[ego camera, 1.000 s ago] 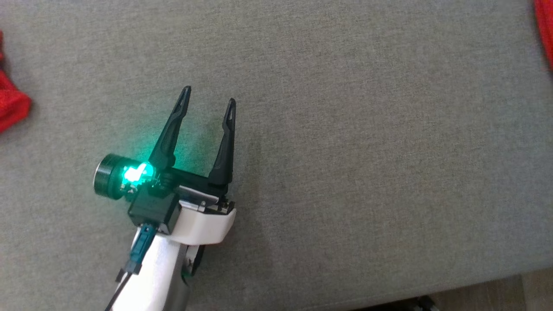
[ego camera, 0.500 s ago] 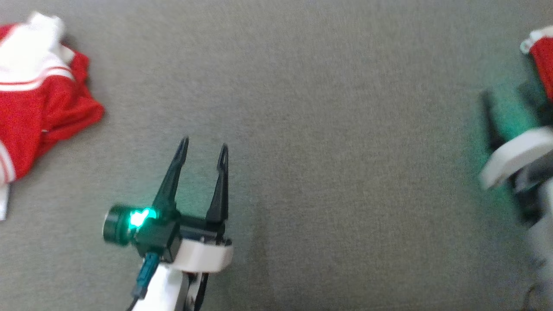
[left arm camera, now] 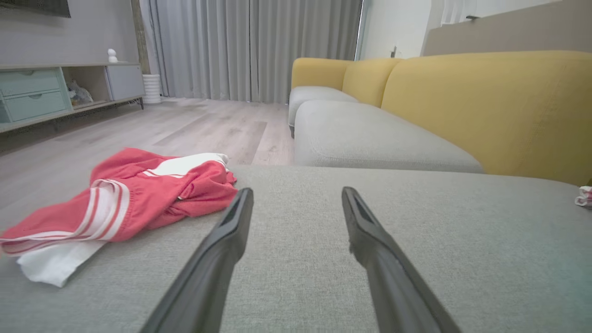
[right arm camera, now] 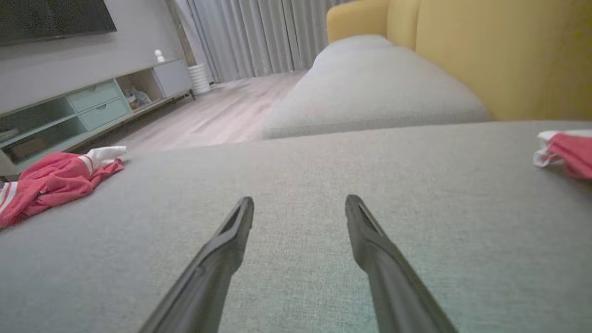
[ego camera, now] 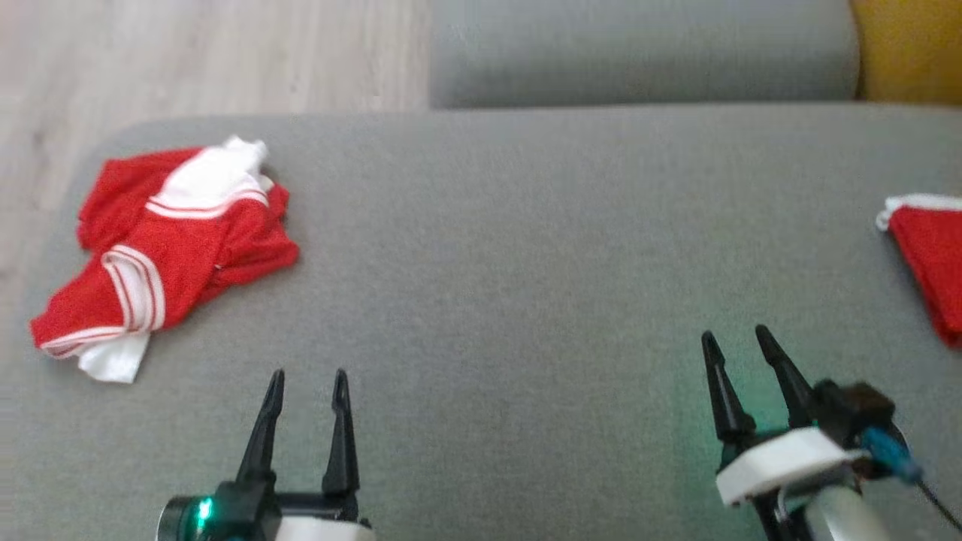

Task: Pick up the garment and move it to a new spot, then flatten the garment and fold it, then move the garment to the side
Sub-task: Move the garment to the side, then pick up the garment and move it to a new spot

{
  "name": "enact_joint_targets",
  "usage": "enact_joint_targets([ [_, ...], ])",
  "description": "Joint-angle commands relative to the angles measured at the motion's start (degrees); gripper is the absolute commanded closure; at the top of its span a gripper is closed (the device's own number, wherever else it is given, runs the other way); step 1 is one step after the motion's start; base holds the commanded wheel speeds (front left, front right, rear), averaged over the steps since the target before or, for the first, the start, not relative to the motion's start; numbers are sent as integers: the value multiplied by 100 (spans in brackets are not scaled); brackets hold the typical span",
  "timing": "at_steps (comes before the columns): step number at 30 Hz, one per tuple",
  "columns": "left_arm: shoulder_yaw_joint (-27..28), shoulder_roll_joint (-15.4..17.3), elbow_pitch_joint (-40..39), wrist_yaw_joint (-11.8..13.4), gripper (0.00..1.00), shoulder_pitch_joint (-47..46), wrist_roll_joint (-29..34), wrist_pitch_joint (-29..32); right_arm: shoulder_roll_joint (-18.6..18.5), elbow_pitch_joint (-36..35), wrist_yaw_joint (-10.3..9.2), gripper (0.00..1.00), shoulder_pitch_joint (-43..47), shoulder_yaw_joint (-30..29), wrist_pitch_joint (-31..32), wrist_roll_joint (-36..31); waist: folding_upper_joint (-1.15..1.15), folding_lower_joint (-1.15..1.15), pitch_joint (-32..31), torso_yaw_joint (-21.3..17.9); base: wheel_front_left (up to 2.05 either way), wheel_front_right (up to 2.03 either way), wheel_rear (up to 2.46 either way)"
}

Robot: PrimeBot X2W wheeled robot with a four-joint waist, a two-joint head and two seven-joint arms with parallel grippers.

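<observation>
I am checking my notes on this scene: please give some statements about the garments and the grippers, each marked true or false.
1. The crumpled red and white garment lies on the left part of the grey fabric cushion. True.
2. The left gripper is shut on that garment. False: it is open, empty and apart from it.
3. A second red cloth with white trim lies at the cushion's right edge. True.
4. The right gripper holds this second cloth. False: it is open and holds nothing.
</observation>
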Motion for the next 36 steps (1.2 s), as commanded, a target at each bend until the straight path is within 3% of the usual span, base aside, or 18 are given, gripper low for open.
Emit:
enact_joint_targets([
  [1, 232, -10, -258, 28, 0, -99, 56, -29, 26, -343, 37, 0, 61, 27, -76, -129, 0, 2, -297, 146, 0, 0, 0],
  [10, 442, -10, -538, -64, 0, 434, 258, -29, 409, -1490, 37, 0, 1157, -554, -78, -686, 0, 2, -643, 150, 0, 0, 0],
  [30, 458, -10, -563, -239, 0, 447, 380, -29, 507, -1606, 37, 0, 1393, -605, -78, -692, 0, 2, -730, 144, 0, 0, 0],
  [36, 432, -10, -553, -270, 0, 362, 424, -29, 507, -1598, 37, 0, 1483, -621, -78, -644, 0, 2, -737, 522, 0, 0, 0],
])
